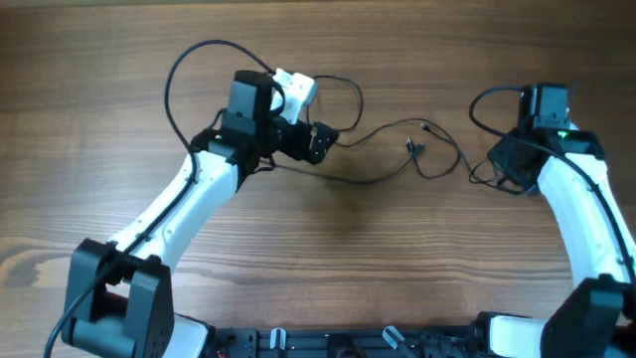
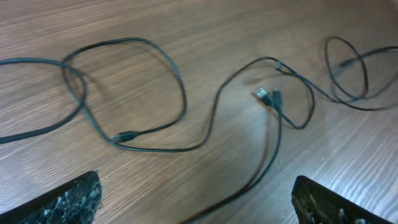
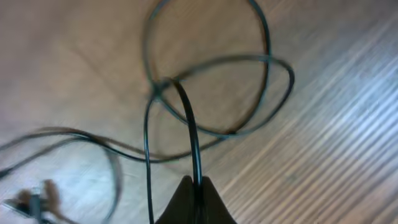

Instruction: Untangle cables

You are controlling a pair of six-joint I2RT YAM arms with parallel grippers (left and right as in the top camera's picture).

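Thin black cables lie in loose strands on the wooden table between the two arms, with two small plugs side by side near the middle. In the left wrist view the cables form loops at left and right, with the plugs between them. My left gripper is open well above the table, and one strand runs between its jaws. My right gripper is shut on a cable strand that rises from crossed loops. The plugs show blurred at the lower left of that view.
Thicker black wires loop from each arm: one wide loop behind the left arm, another by the right wrist. A white block sits on the left wrist. The robot base runs along the front edge.
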